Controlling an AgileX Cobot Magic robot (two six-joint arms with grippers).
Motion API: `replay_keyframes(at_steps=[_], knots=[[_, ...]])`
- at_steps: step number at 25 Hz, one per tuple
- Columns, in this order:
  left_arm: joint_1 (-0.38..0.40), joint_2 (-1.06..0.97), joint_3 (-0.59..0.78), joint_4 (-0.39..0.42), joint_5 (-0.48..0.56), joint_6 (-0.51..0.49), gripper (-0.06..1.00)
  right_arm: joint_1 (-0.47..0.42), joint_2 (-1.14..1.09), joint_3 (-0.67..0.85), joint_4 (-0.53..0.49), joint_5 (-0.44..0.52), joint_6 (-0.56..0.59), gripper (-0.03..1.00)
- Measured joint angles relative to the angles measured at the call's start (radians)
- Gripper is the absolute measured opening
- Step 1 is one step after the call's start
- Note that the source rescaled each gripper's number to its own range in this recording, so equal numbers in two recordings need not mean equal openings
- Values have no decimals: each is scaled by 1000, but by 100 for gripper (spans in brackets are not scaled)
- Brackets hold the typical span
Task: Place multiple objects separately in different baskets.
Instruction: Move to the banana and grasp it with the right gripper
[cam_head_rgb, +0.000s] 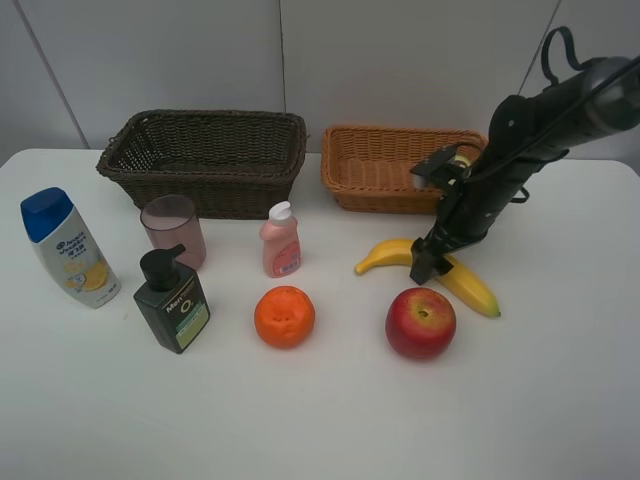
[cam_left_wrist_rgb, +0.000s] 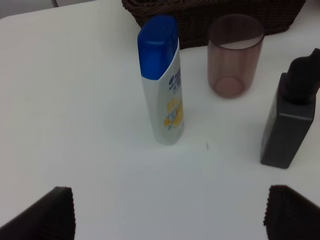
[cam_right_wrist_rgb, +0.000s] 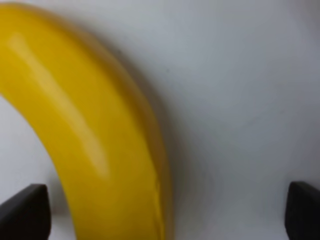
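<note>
Right gripper (cam_head_rgb: 428, 262), jaws apart, over yellow banana (cam_head_rgb: 475, 290), twelve o'clock of red apple (cam_head_rgb: 420, 322). Banana likely light, smooth and bruisable; grasp gently across its curved middle.

There are two rectangular wicker baskets on the one white table (cam_head_rgb: 330, 420): one deep dark brown basket (cam_head_rgb: 200, 172) and one shallower light orange-tan basket (cam_head_rgb: 372, 188). There are three bottles: one white shampoo bottle with a blue cap (cam_head_rgb: 65, 250), one dark pump bottle (cam_head_rgb: 172, 302) and one small pink bottle (cam_head_rgb: 281, 242). There is one pink see-through cup (cam_head_rgb: 173, 230). There are three pieces of fruit: one yellow banana (cam_head_rgb: 478, 290), one red apple (cam_head_rgb: 420, 322) and one orange (cam_head_rgb: 285, 316). So there are seven small things and two baskets, nine things on the table. One black robot arm (cam_head_rgb: 520, 150) shows in the high view.
</note>
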Motion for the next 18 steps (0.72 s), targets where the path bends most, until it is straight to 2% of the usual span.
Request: replay_keyframes(at_steps=[3, 6, 8, 13, 18], knots=[[0, 0, 0, 0, 0, 0, 100, 0, 0, 0, 0, 0, 0, 97], [0, 0, 0, 0, 0, 0, 100, 0, 0, 0, 0, 0, 0, 82], [0, 0, 0, 0, 0, 0, 100, 0, 0, 0, 0, 0, 0, 64], [0, 0, 0, 0, 0, 0, 100, 0, 0, 0, -25, 7, 0, 0], [0, 0, 0, 0, 0, 0, 100, 0, 0, 0, -26, 14, 0, 1]])
